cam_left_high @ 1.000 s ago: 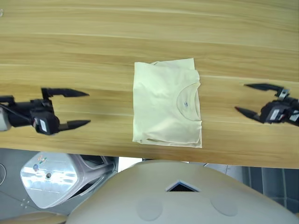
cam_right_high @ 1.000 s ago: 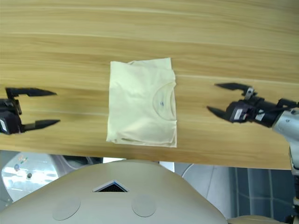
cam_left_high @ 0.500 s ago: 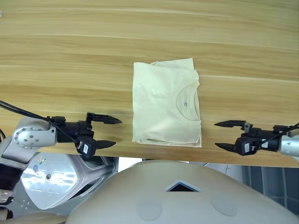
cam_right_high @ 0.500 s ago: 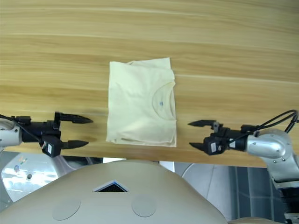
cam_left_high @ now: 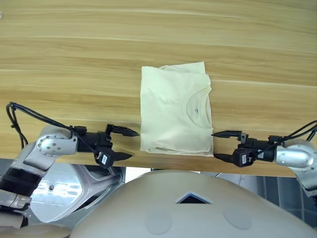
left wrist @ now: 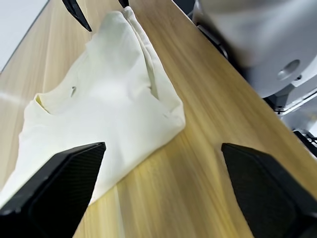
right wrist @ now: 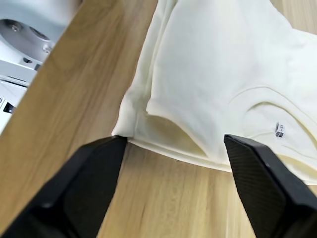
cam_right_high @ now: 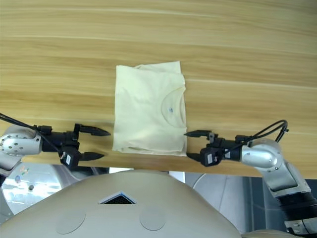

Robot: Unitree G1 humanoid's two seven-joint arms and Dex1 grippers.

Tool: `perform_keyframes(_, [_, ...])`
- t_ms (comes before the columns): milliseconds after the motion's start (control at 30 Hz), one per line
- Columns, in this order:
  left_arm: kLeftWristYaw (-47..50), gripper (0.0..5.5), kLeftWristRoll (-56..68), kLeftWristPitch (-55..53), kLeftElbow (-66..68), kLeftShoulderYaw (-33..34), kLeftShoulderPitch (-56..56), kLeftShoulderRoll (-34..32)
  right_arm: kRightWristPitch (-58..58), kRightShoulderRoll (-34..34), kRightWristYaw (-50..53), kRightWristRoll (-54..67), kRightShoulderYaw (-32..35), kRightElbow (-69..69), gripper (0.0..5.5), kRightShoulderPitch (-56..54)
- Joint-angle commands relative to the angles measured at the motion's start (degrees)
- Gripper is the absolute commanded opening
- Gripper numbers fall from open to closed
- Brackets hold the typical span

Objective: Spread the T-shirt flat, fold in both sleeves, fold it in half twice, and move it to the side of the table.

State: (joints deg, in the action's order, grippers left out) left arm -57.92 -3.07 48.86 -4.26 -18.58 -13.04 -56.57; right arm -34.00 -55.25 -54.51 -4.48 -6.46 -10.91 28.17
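Left gripper [cam_left_high: 134,144]: has swung in from the far left to just beside the T-shirt's [cam_left_high: 171,111] near left corner; fingers [left wrist: 59,183] spread, holding nothing.
Right gripper [cam_left_high: 214,145]: has come in from the far right to just beside the near right corner; fingers [right wrist: 94,168] spread, holding nothing.
T-shirt: folded into a pale yellow rectangle, collar up, lying flat by the worktop's [cam_left_high: 74,59] near edge, between both grippers.
Worktop: light wood grain.

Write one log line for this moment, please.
shirt: folded, on table near front edge | left tool: open, beside shirt's near-left corner | right tool: open, beside near-right corner | grasp: none yet
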Motion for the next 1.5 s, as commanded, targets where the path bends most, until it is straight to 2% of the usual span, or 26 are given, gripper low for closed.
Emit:
perform_keyframes(33, [0.78, 4.35, -1.5, -0.12, 1.47, -1.19, 2.14, 1.55, 0.6, -0.5, 0.38, -2.33, -1.36, 0.75, 3.64, 0.24])
perform_keyframes(1100, [4.21, 4.35, -8.03, 2.08, 7.63, -9.47, 6.11, 6.18, 0.73, -0.22, 2.82, -1.86, -3.95, -0.35, 3.64, -1.75])
perform_keyframes(1167, [4.33, 4.06, -8.2, 2.13, 7.92, -9.62, 6.45, 6.19, 0.75, -0.27, 2.89, -1.82, -4.02, -0.28, 3.64, -1.85])
perform_keyframes(1500, [5.43, 2.4, -10.1, 3.01, 10.14, -9.75, 8.0, 5.64, 0.66, -0.4, 3.14, -1.5, -4.2, -0.67, 1.91, -2.1])
